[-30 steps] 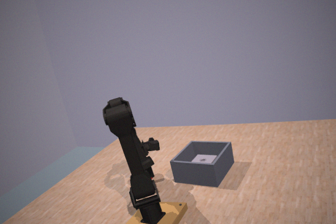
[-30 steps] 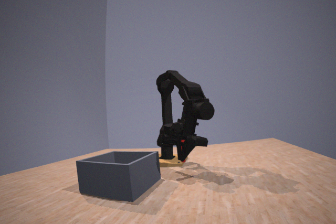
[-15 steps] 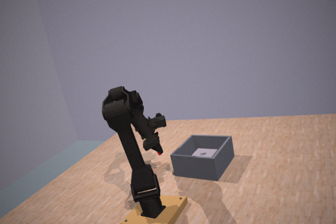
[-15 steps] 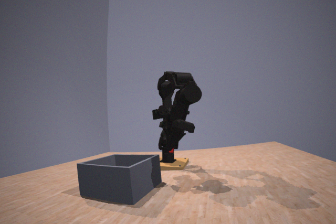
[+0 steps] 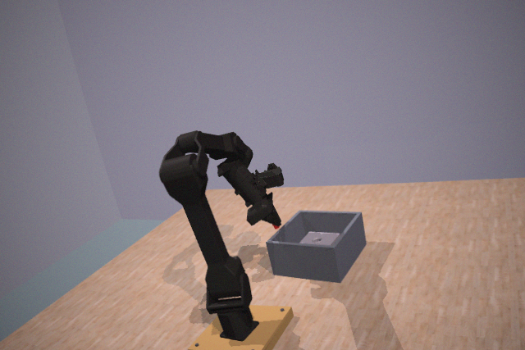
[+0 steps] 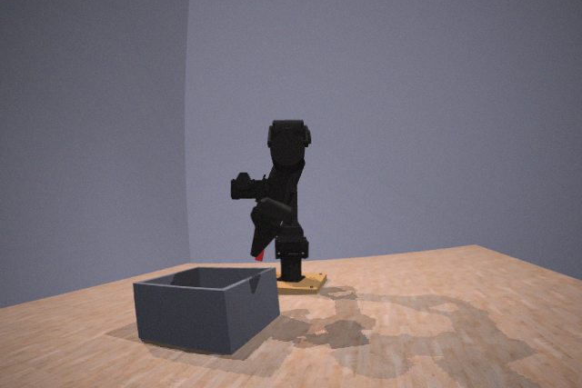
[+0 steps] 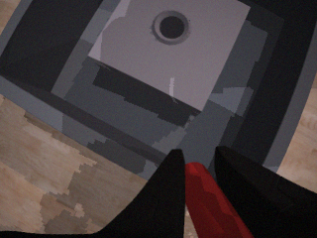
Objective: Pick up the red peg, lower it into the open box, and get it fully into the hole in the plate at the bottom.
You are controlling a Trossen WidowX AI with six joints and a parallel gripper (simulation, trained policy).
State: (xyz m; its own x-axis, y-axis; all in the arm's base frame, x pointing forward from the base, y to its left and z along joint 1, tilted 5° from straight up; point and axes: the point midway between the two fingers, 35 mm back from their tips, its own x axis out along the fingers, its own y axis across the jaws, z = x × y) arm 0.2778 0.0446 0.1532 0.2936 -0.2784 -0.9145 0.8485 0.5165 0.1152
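Pale wood grain covers the table [image 5: 445, 261] [image 6: 423, 275], with blue-grey walls [image 5: 317, 62] [image 6: 376, 93] rising behind it. On the wood sits a blue-grey open box [image 5: 303, 261] [image 6: 181, 318] [image 7: 30, 101], the landmark for everything else. At the box's bottom lies a light, square plate [image 5: 332, 237] [image 7: 213, 50] with a round, raised-rimmed hole [image 5: 317, 239] [image 7: 171, 27] in it; the exterior view hides both behind the box's walls. Beside the box, apart from it, a yellow base plate [image 5: 276, 320] [image 6: 315, 282] carries the black arm [image 5: 205, 227] [image 6: 287, 144]. The arm bends over toward the box, and its claw [image 5: 277, 225] [image 6: 256, 255] [image 7: 198, 158] hangs tilted above the level of the rim, near the side closest to the base plate. The claw is closed on the red peg [image 5: 276, 227] [image 6: 259, 256] [image 7: 210, 200], gripping it between both fingers. The peg is outside the plate's hole, and only a short red end shows below the claw in the top and exterior views.
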